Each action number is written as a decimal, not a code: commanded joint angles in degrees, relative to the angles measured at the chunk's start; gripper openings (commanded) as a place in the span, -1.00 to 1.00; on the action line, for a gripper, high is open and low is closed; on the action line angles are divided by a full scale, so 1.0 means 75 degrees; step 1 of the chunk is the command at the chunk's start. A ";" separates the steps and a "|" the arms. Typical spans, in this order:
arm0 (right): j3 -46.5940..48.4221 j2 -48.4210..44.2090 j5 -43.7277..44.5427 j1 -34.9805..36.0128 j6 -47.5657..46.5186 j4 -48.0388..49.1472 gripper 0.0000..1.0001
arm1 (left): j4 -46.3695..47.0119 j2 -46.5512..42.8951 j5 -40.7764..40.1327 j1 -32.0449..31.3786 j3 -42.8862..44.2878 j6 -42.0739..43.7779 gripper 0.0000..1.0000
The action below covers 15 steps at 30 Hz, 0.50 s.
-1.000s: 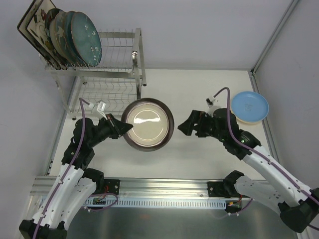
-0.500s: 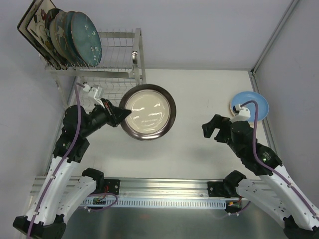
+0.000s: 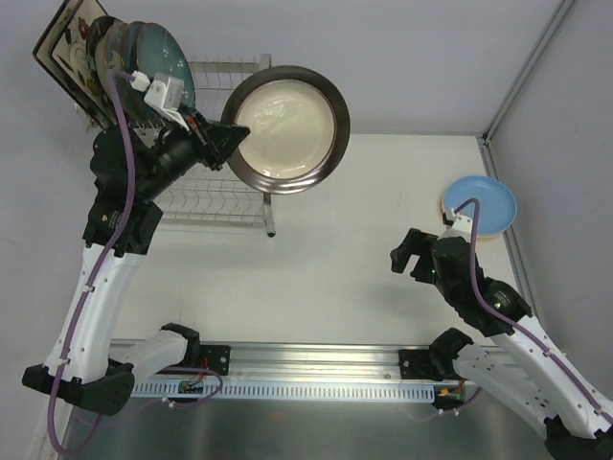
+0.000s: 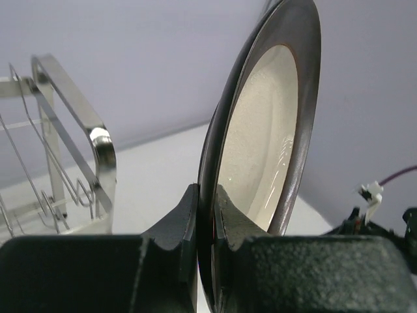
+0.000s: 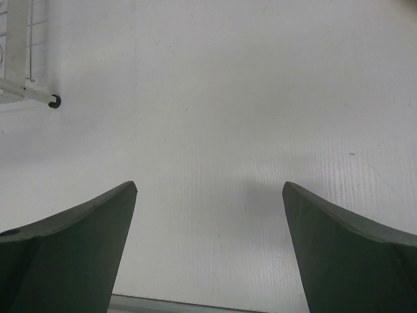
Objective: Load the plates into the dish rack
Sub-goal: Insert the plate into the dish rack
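The left pincer (image 3: 228, 142) is pinching the round dark-rimmed cream plate (image 3: 285, 129) by its rim, and it is holding the plate in the air at the right end of the dish rack (image 3: 222, 199), level with the upper tier and clear of the table (image 3: 345, 278). At the far left of that tier, dark teal glazed plates (image 3: 153, 50) are standing on edge in the wire slots, with a square floral plate (image 3: 65, 36) leaning behind them. The left arm and its purple cable (image 3: 123, 144) are crossing in front of these plates from above, hiding part of them. The left wrist view is showing what the overhead view is not: the held plate is standing almost upright, its dark edge is sitting tight between the two black fingers (image 4: 184, 218), and the rack's curved flat-bar end frame is rising just to the left of it, between the plate and the wires. The right pincer (image 5: 209, 188) is hanging spread wide, gripping nothing, over bare table. Its wrist view is catching only one black-capped foot of the rack at the top left. A light blue plate (image 3: 481, 203) is lying flat near the table's right edge, beyond the right arm.
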 commanded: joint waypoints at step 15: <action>0.0293 0.0213 0.0235 0.0026 0.0734 -0.0626 0.99 | 0.2318 0.2477 -0.3239 0.0408 0.3812 -0.0014 -1.00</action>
